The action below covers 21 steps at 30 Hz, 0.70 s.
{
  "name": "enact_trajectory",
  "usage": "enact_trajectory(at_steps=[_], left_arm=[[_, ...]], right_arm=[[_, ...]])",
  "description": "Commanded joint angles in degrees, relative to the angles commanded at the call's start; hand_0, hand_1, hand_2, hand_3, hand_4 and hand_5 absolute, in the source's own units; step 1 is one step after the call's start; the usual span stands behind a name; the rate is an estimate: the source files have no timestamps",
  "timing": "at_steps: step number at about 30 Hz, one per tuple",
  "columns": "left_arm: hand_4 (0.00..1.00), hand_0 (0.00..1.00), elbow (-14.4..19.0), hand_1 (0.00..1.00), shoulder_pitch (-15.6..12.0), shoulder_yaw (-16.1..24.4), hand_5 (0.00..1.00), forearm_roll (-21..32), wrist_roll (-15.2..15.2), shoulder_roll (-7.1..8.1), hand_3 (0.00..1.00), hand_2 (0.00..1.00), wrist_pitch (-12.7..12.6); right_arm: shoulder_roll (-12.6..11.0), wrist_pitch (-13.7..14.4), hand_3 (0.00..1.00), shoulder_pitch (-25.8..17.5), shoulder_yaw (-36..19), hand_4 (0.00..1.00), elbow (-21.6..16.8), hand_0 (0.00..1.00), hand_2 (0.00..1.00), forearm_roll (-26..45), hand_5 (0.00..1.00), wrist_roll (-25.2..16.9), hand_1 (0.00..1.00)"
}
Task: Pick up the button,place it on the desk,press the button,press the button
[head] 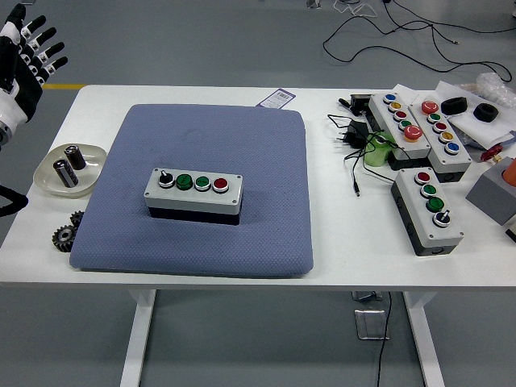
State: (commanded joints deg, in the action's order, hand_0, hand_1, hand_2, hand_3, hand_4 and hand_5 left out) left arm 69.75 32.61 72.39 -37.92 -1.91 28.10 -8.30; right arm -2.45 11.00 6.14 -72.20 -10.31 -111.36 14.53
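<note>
A grey workshop floor with loose black cables is showing behind a long white table (339, 242), which is filling most of the view. A large blue quilted square mat (201, 153) is lying on the table's left half, and a grey rectangular button box (193, 193) with a black base is sitting on the mat's middle, carrying a black selector knob, two green buttons and a red button in a row. Three more grey button boxes (427, 210) are lying on the table's right side, two of them side by side near the far edge and one nearer, with a black plug adapter and cable (351, 137) just beside them. A shallow cream dish (50, 182) holding two small metal cylinders is resting left of the mat, and dark toothed gears (66, 232) are lying near the mat's front left corner. The black-and-white left hand (20, 60) is hovering at the upper left corner, off the table, fingers spread and holding nothing.
</note>
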Motion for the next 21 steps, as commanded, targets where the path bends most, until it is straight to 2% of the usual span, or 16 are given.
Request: enact_trajectory(at_steps=[21], left_arm=[[0.714, 0.843, -0.1, 0.896, -0.6, -0.6, 0.998, -0.9, -0.9, 0.79, 0.920, 0.943, 0.5]], right_arm=[[0.1, -0.2, 0.694, -0.1, -0.1, 0.386, 0.0, 0.706, 0.754, -0.2, 0.192, 0.2, 0.698]])
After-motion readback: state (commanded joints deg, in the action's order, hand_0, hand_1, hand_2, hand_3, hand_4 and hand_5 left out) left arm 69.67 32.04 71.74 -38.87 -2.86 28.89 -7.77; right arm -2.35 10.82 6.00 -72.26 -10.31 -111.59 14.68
